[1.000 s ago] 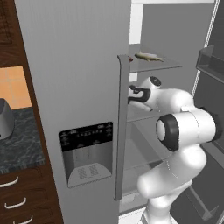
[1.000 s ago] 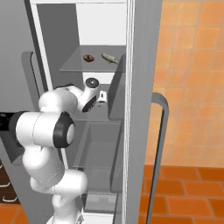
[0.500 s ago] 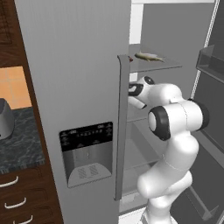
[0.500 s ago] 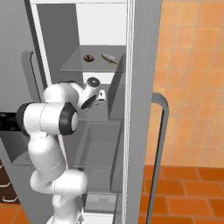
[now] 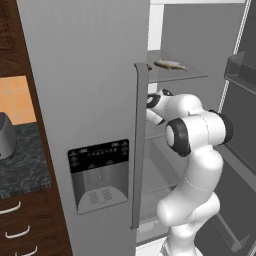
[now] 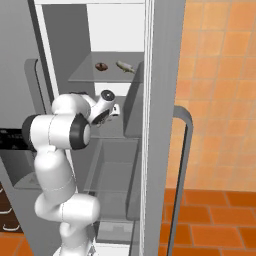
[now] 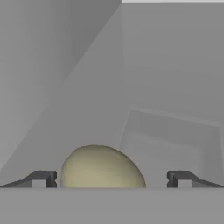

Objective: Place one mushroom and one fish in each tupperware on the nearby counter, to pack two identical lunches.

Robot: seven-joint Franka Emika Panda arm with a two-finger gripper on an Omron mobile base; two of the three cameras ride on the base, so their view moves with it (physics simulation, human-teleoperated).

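Since the earlier frames, the arm's elbow has swung up and toward the fridge, and the hand now sits slightly deeper under the shelf; mushroom and fish lie as before.

Mushroom (image 6: 101, 66): a small dark reddish-brown lump on the grey shelf (image 6: 85, 76) inside the open fridge (image 5: 75, 75), left of the fish in the right base view. In the left base view just a sliver of it (image 5: 149, 66) peeks out by the door's edge.

Fish (image 6: 125, 67): a pale, flat, elongated body on the same shelf, just beside the mushroom and apart from it; also seen in the left base view (image 5: 170, 65).

Gripper (image 7: 111, 179): both dark fingertips stand at the bottom of the hand view, spread fully wide, nothing clamped between them. A rounded pale yellowish object (image 7: 101, 168) lies between and just beyond the tips; contact cannot be told. From the base cameras the hand (image 6: 106, 107) reaches into the fridge below the shelf, well under the mushroom and fish.

Counter (image 5: 20, 165): dark speckled stone at the far left of the left base view, over brown drawers (image 5: 20, 230) with white handles.
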